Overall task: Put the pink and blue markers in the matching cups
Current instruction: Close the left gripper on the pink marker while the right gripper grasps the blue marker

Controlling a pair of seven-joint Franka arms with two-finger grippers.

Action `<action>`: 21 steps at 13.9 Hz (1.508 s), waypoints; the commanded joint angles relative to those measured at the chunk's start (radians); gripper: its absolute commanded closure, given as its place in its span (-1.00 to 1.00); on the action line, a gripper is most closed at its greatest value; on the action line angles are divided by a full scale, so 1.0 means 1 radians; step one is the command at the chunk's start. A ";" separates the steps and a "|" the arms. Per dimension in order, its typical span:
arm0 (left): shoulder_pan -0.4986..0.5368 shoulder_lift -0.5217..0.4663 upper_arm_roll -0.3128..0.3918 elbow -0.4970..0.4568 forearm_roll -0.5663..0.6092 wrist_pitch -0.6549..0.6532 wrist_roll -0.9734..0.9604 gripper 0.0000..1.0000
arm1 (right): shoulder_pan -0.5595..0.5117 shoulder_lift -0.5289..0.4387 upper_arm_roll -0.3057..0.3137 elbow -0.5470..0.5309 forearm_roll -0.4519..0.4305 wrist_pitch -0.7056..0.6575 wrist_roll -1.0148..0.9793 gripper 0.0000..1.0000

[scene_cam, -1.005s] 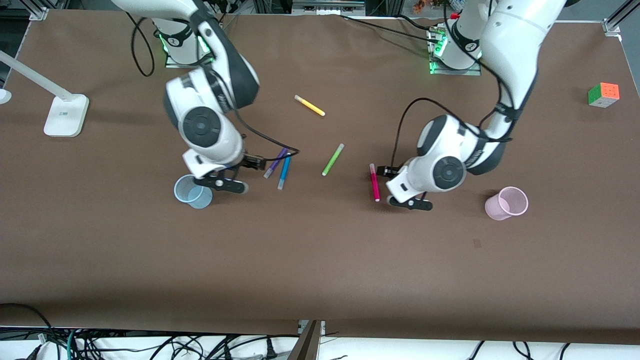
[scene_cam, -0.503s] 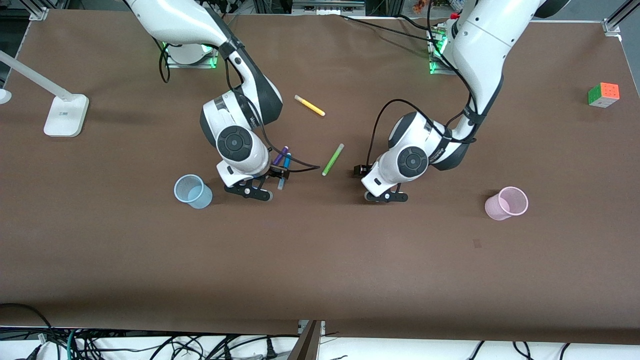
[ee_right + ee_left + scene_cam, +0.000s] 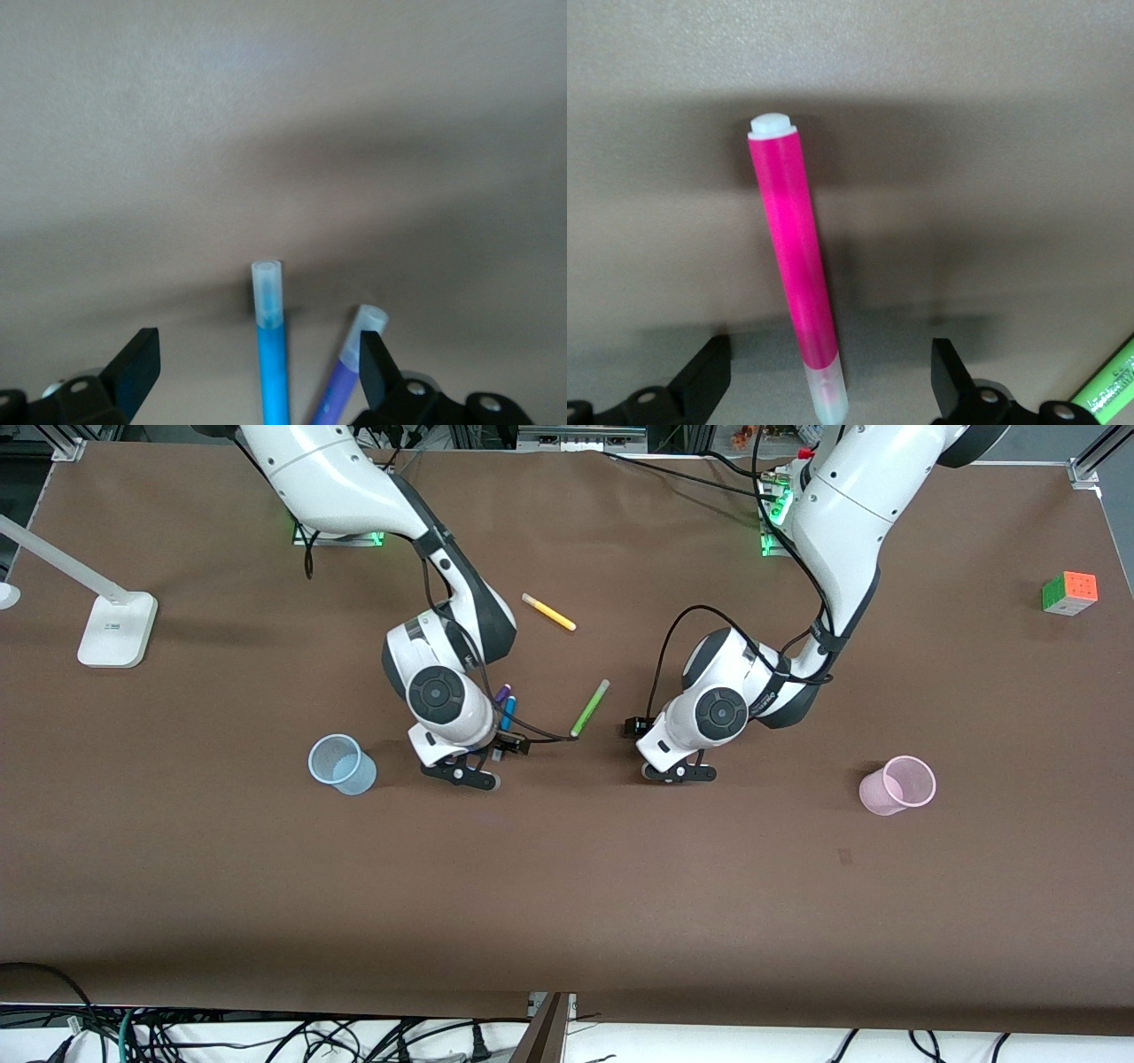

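Front view, progress: neither marker is in a cup yet, so both picks and both drops are left to do.
Front view, cups: the blue cup (image 3: 341, 763) stands empty toward the right arm's end of the table; the pink cup (image 3: 897, 785) stands empty toward the left arm's end.
Front view, right gripper (image 3: 461, 772): low over the blue marker (image 3: 507, 710), which lies on the table just beside the purple marker (image 3: 501, 693); the wrist hides most of the purple one.
Front view, left gripper (image 3: 679, 772): low over the table between the green marker (image 3: 590, 707) and the pink cup; the pink marker is hidden under the arm in this view.
Front view, change: a second ago the right gripper was at the blue cup and the left gripper sat nearer the pink cup with the pink marker in plain sight; both have since slid toward the table's middle to stand over their markers.
Left wrist view: the pink marker (image 3: 795, 282) lies flat on the table between the spread fingers (image 3: 704, 381), apart from both; nothing is gripped. A corner of the green marker shows beside it.
Right wrist view: the fingers (image 3: 137, 367) are spread and hold nothing; the blue marker (image 3: 271, 352) lies between them, while the purple marker (image 3: 347, 381) runs close against one finger, so a closing grip could catch it too.
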 commanded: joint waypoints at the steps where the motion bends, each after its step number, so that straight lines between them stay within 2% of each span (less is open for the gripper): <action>1: -0.009 -0.020 0.009 -0.023 0.025 -0.001 -0.015 -0.62 | 0.018 0.033 -0.006 0.017 0.021 0.039 -0.009 -0.98; 5: -0.009 -0.024 0.012 -0.023 0.025 -0.021 -0.013 0.54 | 0.022 0.045 -0.006 0.012 0.021 0.053 -0.009 -0.98; 6: -0.009 -0.026 0.012 -0.023 0.025 -0.023 -0.013 0.76 | 0.022 0.048 -0.006 0.006 0.021 0.075 -0.009 -0.98; 7: -0.009 -0.026 0.012 -0.023 0.025 -0.023 -0.013 0.85 | 0.022 0.054 -0.005 -0.009 0.021 0.111 -0.009 -0.98; 9: -0.009 -0.024 0.012 -0.023 0.025 -0.026 -0.013 1.00 | 0.021 0.059 0.018 -0.028 0.029 0.165 -0.008 -0.98; 12: -0.007 -0.027 0.014 -0.017 0.056 -0.067 -0.012 1.00 | 0.022 0.056 0.020 -0.052 0.035 0.165 -0.009 -0.98; 16: 0.003 -0.075 0.017 -0.007 0.125 -0.191 -0.013 1.00 | 0.024 0.042 0.022 -0.078 0.035 0.159 -0.011 -0.98; 19: 0.007 -0.116 0.025 0.029 0.265 -0.376 -0.009 1.00 | 0.024 0.028 0.022 -0.097 0.035 0.156 -0.009 -0.96; 21: 0.008 -0.118 0.025 0.095 0.336 -0.540 -0.004 1.00 | 0.024 0.010 0.022 -0.112 0.037 0.155 -0.006 -0.86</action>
